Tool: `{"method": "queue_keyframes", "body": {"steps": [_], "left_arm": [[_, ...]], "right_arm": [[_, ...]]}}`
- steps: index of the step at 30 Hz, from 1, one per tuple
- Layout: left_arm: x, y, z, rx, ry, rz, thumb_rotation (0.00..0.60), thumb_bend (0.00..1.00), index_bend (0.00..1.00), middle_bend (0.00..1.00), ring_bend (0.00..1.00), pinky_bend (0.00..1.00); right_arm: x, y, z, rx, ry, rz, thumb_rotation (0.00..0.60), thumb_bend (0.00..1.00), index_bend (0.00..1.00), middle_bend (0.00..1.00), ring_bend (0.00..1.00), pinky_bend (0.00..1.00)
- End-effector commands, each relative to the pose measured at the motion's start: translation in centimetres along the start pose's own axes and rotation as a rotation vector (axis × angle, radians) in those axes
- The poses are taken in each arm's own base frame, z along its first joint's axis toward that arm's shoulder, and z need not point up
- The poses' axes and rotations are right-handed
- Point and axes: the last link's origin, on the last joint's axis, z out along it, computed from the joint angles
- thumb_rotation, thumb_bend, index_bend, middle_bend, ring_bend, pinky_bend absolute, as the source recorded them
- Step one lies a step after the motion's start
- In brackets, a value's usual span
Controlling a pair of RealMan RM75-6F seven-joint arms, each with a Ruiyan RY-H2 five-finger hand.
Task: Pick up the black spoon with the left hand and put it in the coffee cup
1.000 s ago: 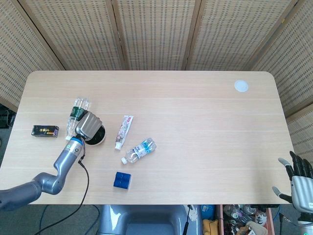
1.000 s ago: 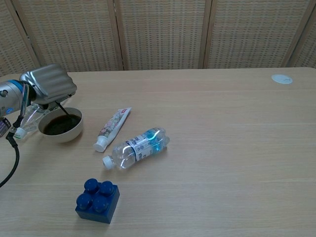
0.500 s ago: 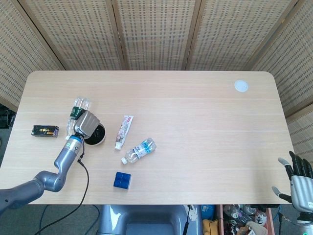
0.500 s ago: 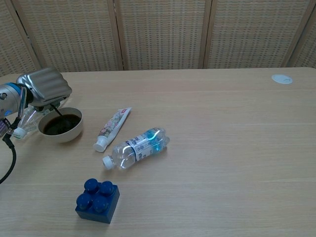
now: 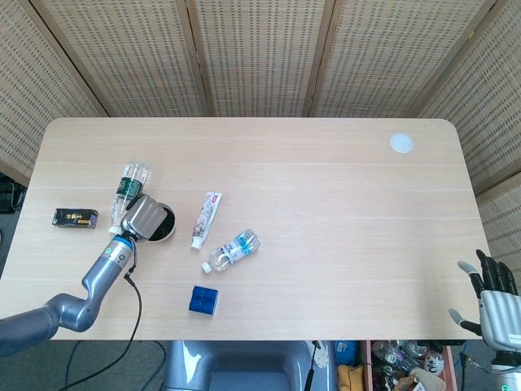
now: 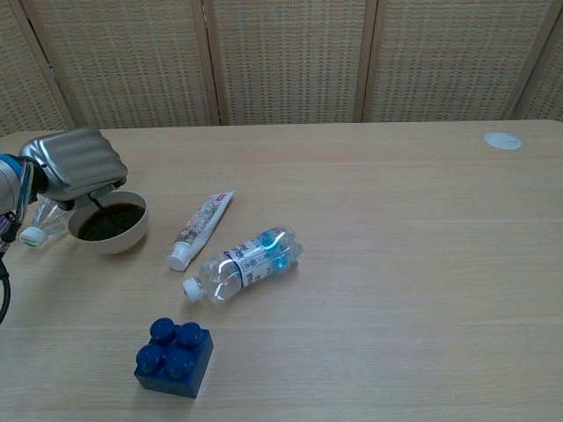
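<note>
The coffee cup (image 6: 130, 232), white with dark liquid inside, stands at the table's left; its rim (image 5: 168, 229) shows beside my left hand in the head view. My left hand (image 6: 74, 163) hovers over the cup's near-left edge, fingers curled in, and pinches the thin black spoon (image 6: 95, 205). The spoon hangs from the hand with its lower end in the dark liquid. From above, the left hand (image 5: 140, 216) covers part of the cup and hides the spoon. My right hand (image 5: 492, 293) rests off the table's right front corner, fingers spread, holding nothing.
A green-labelled bottle (image 5: 128, 186) lies just behind the cup, a black box (image 5: 75, 217) to its left. A toothpaste tube (image 6: 201, 227) and a blue-labelled bottle (image 6: 246, 261) lie right of the cup. A blue brick (image 6: 173, 356) sits near the front edge; a white disc (image 5: 401, 143) at back right.
My left hand has drawn back toward the left and the table's front, carrying the spoon; the spoon's lower end stays in the cup. The right hand has barely shifted.
</note>
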Motion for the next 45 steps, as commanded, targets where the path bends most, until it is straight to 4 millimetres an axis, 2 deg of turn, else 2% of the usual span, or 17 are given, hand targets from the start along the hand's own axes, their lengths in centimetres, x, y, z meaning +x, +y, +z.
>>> {"method": "queue_keyframes", "body": {"steps": [1,7,11,24,40,42,45], "left_arm": [[0.7,0.4,0.6,0.0,0.02,0.012,0.6,0.41,0.64,0.89,0.8,0.72],[0.7,0.3,2.3,0.033,-0.003,0.025,0.6,0.41,0.64,0.89,0.8,0.72],[0.1,0.0,2.5,0.053,-0.027,0.033,0.6,0.41,0.64,0.89,0.8,0.72],[-2.7,-1.6,0.5,0.081,-0.084,-0.009,0.6,0.41,0.64,0.89,0.8,0.72],[-2.1,-1.6,-0.2,0.081,-0.076,-0.024,0.6,0.41,0.63,0.88,0.8,0.72],[-2.1,-1.6,-0.2,0.083,-0.079,-0.016,0.6,0.39,0.63,0.88,0.8,0.72],[-1.9,-1.7,-0.2,0.09,-0.086,-0.014,0.6,0.31,0.61,0.88,0.8,0.72]], "right_arm": [[0.0,0.0,0.0,0.002,-0.001,-0.001,0.6,0.19,0.22,0.08,0.0,0.0],[0.0,0.0,0.0,-0.003,-0.003,-0.002,0.6,0.19,0.22,0.08,0.0,0.0],[0.1,0.2,-0.1,-0.011,-0.002,-0.004,0.6,0.19,0.22,0.08,0.0,0.0],[-0.1,0.0,0.0,0.002,-0.006,0.0,0.6,0.19,0.22,0.08,0.0,0.0],[0.2,0.2,-0.3,-0.003,0.003,-0.001,0.6,0.19,0.22,0.08,0.0,0.0],[0.2,0.2,-0.4,-0.003,0.004,0.001,0.6,0.19,0.22,0.08,0.0,0.0],[0.2,0.2,-0.4,-0.004,0.006,0.001,0.6,0.19,0.22,0.08,0.0,0.0]]}}
